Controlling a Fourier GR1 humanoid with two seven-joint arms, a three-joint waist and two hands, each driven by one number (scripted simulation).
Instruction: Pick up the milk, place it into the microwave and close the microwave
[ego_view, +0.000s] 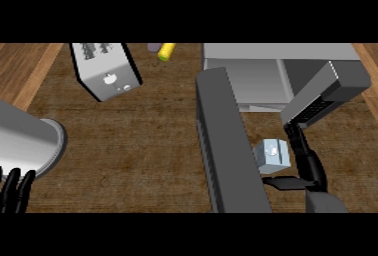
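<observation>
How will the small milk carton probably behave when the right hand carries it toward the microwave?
The milk carton looks boxy with flat faces, so it likely will not roll. Being small, it is probably light. The right hand has its fingers only along one side and below, so it might tip.

Brown counter (140, 150): microwave (280, 75), grey toaster (107, 70), yellow item (167, 51) at rear.

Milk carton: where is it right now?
In the head view the milk carton is at the lower right, not yet held in the right hand, just right of the open microwave door and in front of the microwave opening.
</observation>
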